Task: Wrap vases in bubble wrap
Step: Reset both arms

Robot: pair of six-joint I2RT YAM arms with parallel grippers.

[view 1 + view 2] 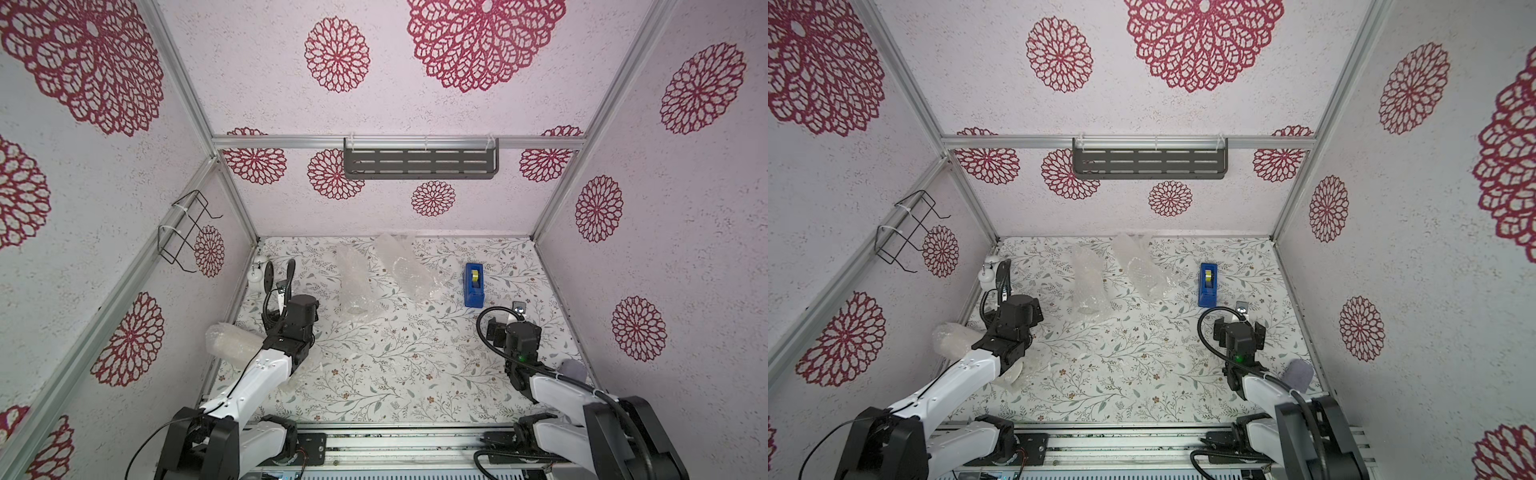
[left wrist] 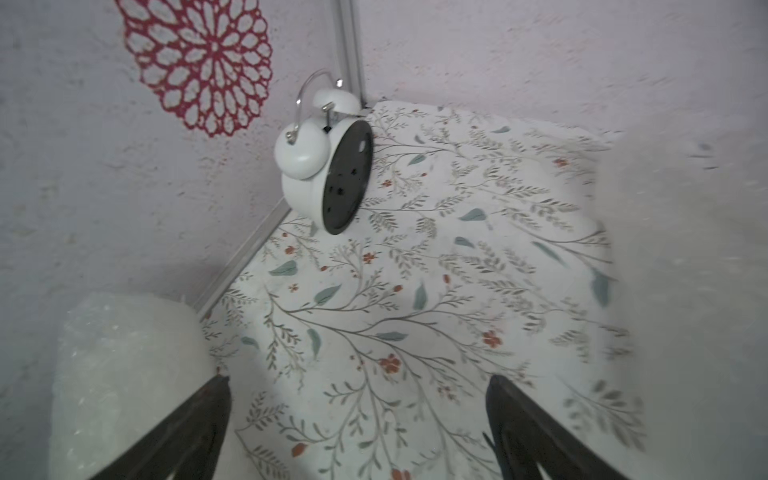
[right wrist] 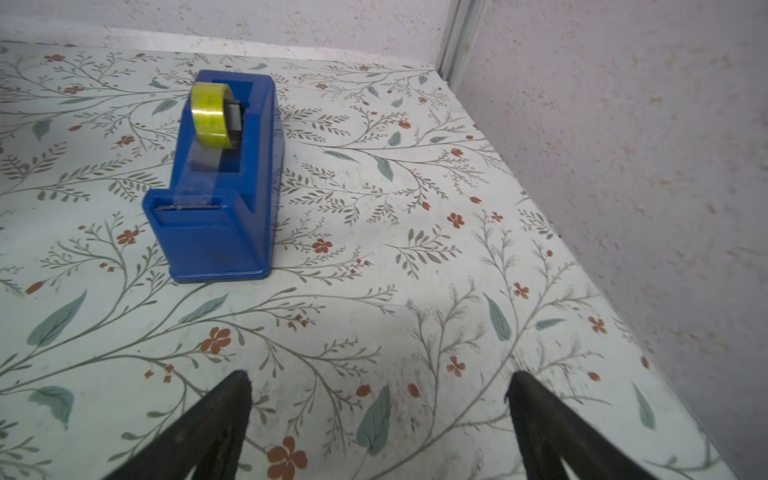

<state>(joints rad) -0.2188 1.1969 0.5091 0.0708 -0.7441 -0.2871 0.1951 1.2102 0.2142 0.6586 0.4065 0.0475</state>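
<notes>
Bubble wrap bundle and second bundle lie far-centre; third bundle sits near left, just beside your left gripper. That one and your right gripper both gape wide, empty. Frosted vase near right.

Milky bundle, sheathed in bubble wrap, lies tilted against the side wall. It is just beside the left pincer on the wall side, behind the tips. White curved edge under that arm; same piece or not, unclear.

Crinkled roll lies on the mat ahead of the left pincer, well apart. Second roll just beside it, toward the right pincer, farther out.

Frosted cylinder: lilac-grey, unwrapped, behind the right pincer, partly hidden by the arm.
</notes>
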